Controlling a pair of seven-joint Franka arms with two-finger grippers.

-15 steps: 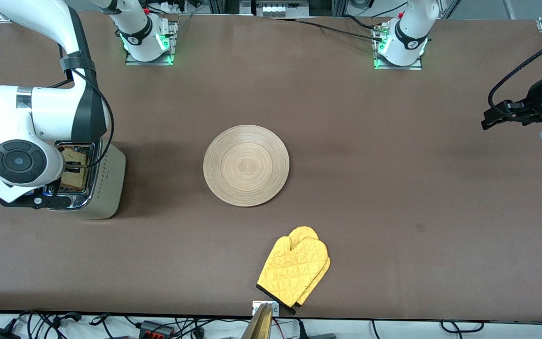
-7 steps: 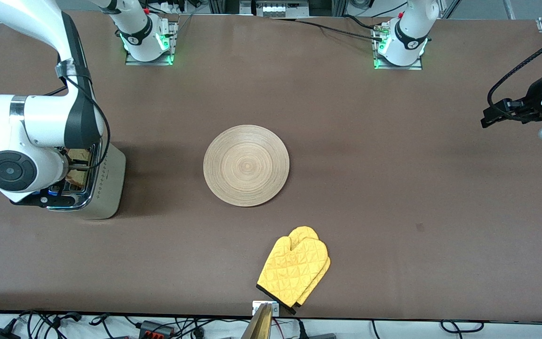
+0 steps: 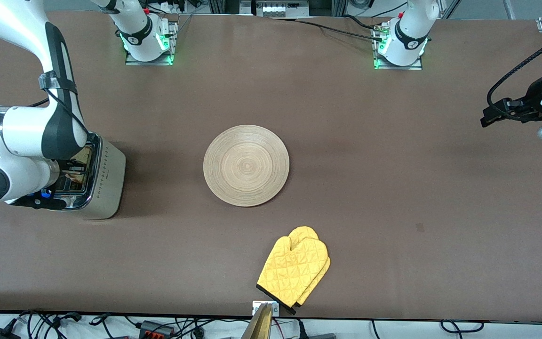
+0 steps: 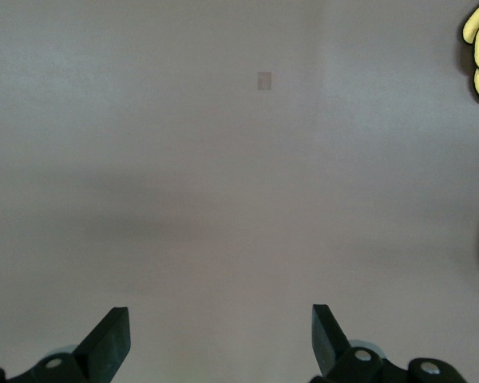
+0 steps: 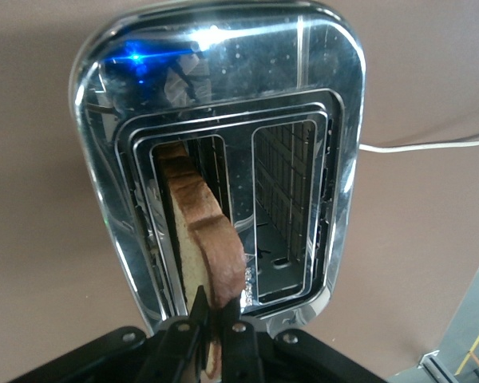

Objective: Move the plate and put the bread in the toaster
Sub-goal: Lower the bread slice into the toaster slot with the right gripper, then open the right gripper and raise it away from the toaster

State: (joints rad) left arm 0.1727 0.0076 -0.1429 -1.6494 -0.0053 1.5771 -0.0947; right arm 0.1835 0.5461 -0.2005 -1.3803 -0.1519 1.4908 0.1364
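Over the toaster (image 3: 93, 181), at the right arm's end of the table, the right gripper (image 5: 210, 331) pinches the top crust of the bread (image 5: 201, 235) between narrowly set fingers. The slice stands on edge with its lower part already inside one of the two slots, and its long axis runs along the slot's length. It leans slightly against the slot's frame, so it is not quite square to the opening. That lean is what the next move turns on: the bread lies straight below the claw, so by my judgement only a downward push or a release is needed, and a tilted slice could catch on the wire guide. The second slot beside it is empty. The plate (image 3: 246, 165) lies bare at the middle of the table, well apart from the toaster, with a yellow oven mitt (image 3: 294, 270) nearer the front camera. The left gripper (image 4: 217, 343) waits with its fingers spread wide and empty, over bare table at the left arm's end, so the right arm alone is placed to finish the insertion.
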